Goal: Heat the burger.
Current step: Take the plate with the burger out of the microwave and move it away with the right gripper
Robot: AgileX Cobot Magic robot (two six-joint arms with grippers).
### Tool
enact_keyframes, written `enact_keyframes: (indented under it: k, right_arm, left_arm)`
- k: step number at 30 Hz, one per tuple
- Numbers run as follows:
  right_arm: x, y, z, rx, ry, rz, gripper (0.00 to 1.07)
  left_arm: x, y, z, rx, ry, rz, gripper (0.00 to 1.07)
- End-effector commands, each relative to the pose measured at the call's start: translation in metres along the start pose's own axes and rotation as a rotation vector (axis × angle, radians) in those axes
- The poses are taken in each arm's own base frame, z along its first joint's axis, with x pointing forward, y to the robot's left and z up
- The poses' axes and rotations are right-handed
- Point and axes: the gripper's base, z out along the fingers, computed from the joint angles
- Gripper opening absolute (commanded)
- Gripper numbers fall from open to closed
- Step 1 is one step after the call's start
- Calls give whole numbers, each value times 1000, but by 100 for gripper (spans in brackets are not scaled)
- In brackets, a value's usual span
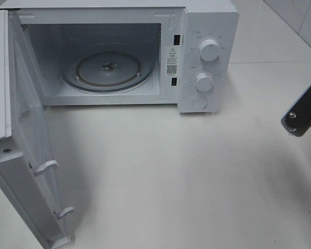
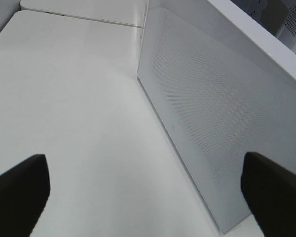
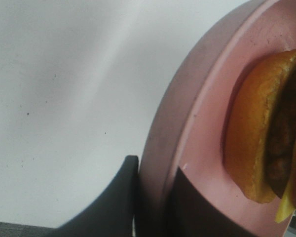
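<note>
Closest in, the right gripper (image 3: 153, 197) has its two dark fingers (image 3: 113, 197) clamped on the rim of a round pink plate (image 3: 187, 128), one finger under the rim and one on top, and riding on that plate is the burger (image 3: 259, 128), a golden-brown bun with a dark patty and a yellow sliver of cheese poking out, sitting just inboard of the pinched edge. In the high view only a black piece of the right arm (image 1: 303, 116) shows, well off to the control-panel side of the white boxy microwave oven (image 1: 207, 31), with plate and burger out of that view. The left gripper (image 2: 148, 190) is spread wide, its two dark fingertips (image 2: 19, 190) far apart with nothing between them, hovering over the white tabletop (image 2: 64, 98) just beside the perforated white outer face of the microwave's door (image 2: 212, 108). That door (image 1: 33, 150) stands swung fully open, its two latch hooks sticking out toward the table in front of the microwave. Further back, inside the microwave's open cavity, the round glass turntable (image 1: 109, 70) lies flat on the floor of the chamber. On the microwave's front panel, beside the cavity, two white round knobs (image 1: 210, 50) stack one above the other, with a round button (image 1: 199, 102) beneath them.
</note>
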Motion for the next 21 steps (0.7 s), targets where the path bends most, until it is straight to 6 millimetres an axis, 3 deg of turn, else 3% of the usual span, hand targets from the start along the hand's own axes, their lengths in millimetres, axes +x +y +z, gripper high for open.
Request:
enact_keyframes:
  k: [1,8,21]
  right_arm:
    - [-9,-7,0,87,32,45,0]
    - [-14,-6,4,129,101,96,0]
    - [-15,-5,5,122,79,190,0]
  left_arm:
    - [3,0,-1,-1,-13,3,98]
    - [3,0,-1,-1,-13,3,98]
    - [3,0,-1,-1,-13,3,98]
